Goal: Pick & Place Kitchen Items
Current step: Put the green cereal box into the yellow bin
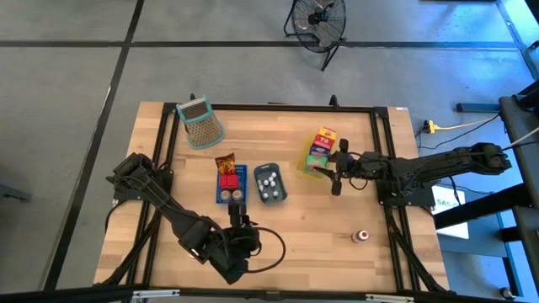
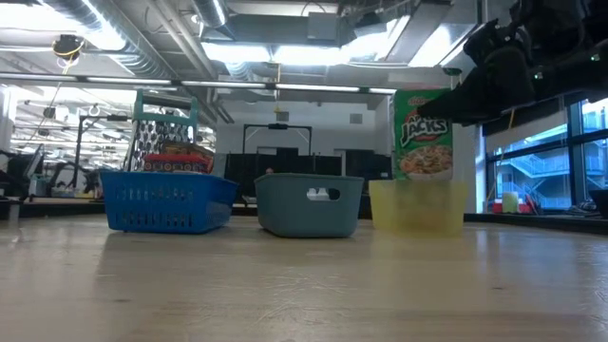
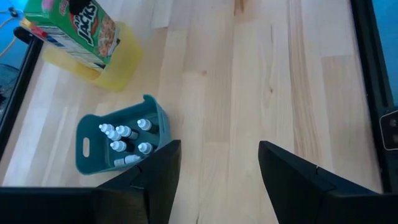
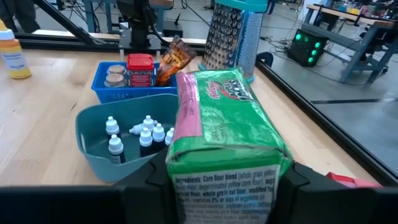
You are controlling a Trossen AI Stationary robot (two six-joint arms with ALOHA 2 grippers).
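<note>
On the desk, note the yellow tray holding small cartons. Your right pincer is closed on the green cereal carton standing in that tray. Your left pincer hangs partly open and empty above bare wood beside the grey-blue tray of white-capped dropper bottles.

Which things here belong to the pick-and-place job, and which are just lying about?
Job:
green carton, held by right gripper
white dropper bottles
red tin
brown packet
cartons
small jar

Lying about:
grater
fan
left gripper, open and empty
</note>
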